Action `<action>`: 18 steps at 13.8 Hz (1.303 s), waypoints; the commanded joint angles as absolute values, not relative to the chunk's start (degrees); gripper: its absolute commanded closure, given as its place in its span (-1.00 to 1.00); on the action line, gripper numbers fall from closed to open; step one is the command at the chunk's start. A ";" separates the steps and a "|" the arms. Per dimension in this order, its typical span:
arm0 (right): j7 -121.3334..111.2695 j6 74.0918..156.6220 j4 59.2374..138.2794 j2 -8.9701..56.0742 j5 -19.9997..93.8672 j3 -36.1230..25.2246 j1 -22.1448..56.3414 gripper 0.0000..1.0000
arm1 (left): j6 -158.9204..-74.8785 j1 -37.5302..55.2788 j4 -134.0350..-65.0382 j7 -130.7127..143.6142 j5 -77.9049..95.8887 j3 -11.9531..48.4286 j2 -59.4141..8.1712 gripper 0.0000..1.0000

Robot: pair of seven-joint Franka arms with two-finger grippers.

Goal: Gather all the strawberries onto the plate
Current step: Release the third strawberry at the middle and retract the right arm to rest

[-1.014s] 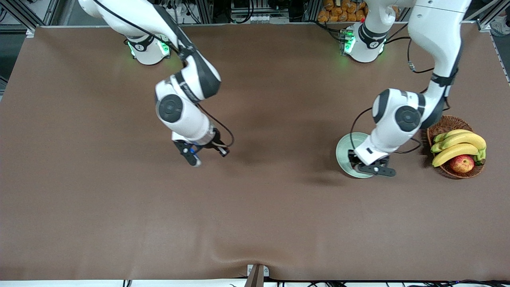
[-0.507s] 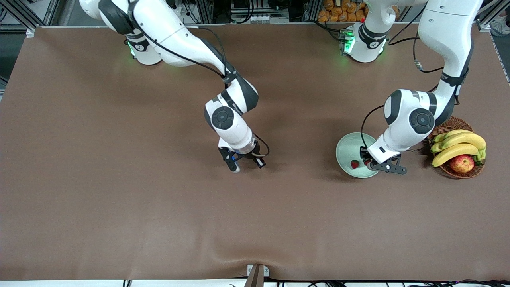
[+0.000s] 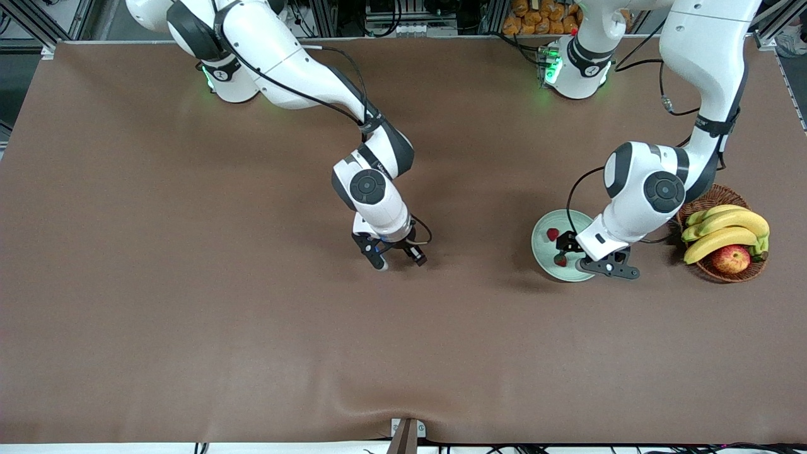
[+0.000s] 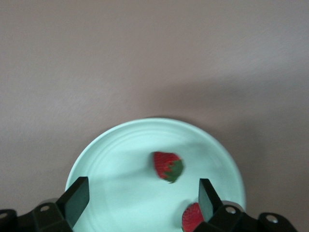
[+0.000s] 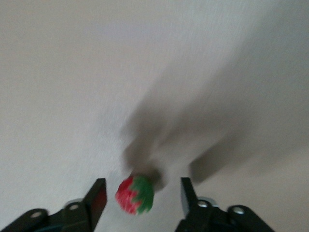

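Strawberries number three in view: two lie on the plate (image 3: 543,243) directly beneath my left gripper (image 4: 140,203), one (image 4: 167,166) just ahead of its fingertips and one (image 4: 191,217) beside the inner face of one finger. My left gripper stands with its jaws spread wide and nothing between them, over the plate so that released fruit lands inside the rim. The third strawberry (image 5: 135,194) sits between the parted fingers of my right gripper (image 5: 140,200), over bare table near the middle, well apart from the plate. Whether those fingers touch it I cannot tell; nothing visibly pinches it. My judgement: this berry remains to be carried to the plate. Beside the plate, toward my left arm's end, stands a basket (image 3: 712,195) of bananas (image 3: 725,228) and an apple (image 3: 731,259).
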State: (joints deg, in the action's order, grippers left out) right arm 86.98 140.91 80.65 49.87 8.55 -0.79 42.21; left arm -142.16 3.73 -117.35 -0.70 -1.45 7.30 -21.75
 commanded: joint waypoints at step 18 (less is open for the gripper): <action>18.32 98.88 92.35 9.69 5.71 -1.32 4.76 -1.00 | -140.96 27.85 -87.28 31.36 1.67 10.72 -43.50 -1.00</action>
State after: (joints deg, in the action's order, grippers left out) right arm 24.51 99.10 86.79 16.56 6.35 -2.61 8.78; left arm -139.07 25.81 -90.10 28.93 0.80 11.10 -40.76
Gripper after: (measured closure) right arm 0.000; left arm 0.000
